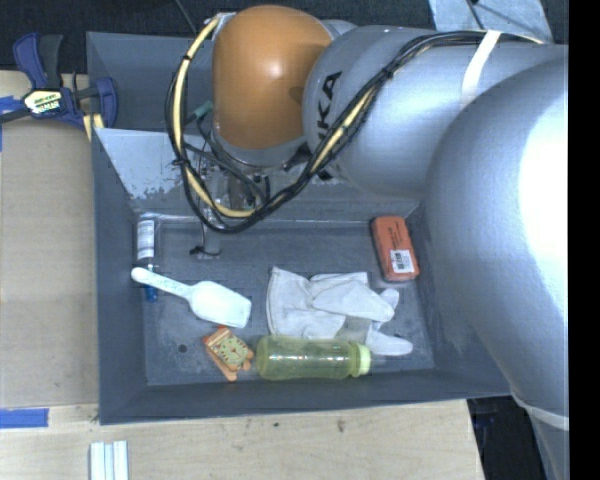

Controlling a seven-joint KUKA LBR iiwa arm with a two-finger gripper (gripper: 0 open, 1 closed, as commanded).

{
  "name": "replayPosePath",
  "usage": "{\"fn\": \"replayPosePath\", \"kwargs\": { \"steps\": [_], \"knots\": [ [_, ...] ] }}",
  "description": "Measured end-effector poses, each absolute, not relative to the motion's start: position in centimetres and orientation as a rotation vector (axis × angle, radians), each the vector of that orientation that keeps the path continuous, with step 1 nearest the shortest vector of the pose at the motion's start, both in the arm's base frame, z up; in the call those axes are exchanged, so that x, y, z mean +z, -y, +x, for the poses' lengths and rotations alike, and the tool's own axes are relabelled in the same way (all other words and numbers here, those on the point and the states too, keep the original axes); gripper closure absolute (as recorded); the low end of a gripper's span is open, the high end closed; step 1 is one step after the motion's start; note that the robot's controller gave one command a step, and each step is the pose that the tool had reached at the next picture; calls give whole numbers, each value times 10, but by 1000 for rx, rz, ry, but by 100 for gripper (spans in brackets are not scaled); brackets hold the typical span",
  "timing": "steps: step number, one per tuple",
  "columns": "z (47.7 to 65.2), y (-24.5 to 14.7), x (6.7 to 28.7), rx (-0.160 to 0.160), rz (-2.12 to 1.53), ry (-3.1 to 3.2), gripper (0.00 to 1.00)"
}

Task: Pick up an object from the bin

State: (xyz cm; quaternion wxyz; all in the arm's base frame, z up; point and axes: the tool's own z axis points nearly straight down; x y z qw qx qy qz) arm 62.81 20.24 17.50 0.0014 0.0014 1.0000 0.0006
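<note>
My gripper (227,190) hangs below the orange cover at the bin's back left, above bare floor. Left of it, against the left wall, lies a small white and grey cylinder (145,238). A white plastic scoop (196,297) lies in front of the gripper, its handle pointing to the left wall. A crumpled white glove (325,306) rests in the middle of the bin, to the gripper's front right.
A yellow-green bottle (311,358) lies on its side along the front wall, with a small orange patterned block (228,353) at its left end. An orange rectangular box (394,248) sits at the right. The arm covers the bin's back right.
</note>
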Motion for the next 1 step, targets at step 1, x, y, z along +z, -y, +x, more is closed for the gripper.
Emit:
{"fn": "replayPosePath", "kwargs": {
  "steps": [1],
  "knots": [
    [628, -202, 175, 2, 5, -3139, 0]
  ]
}}
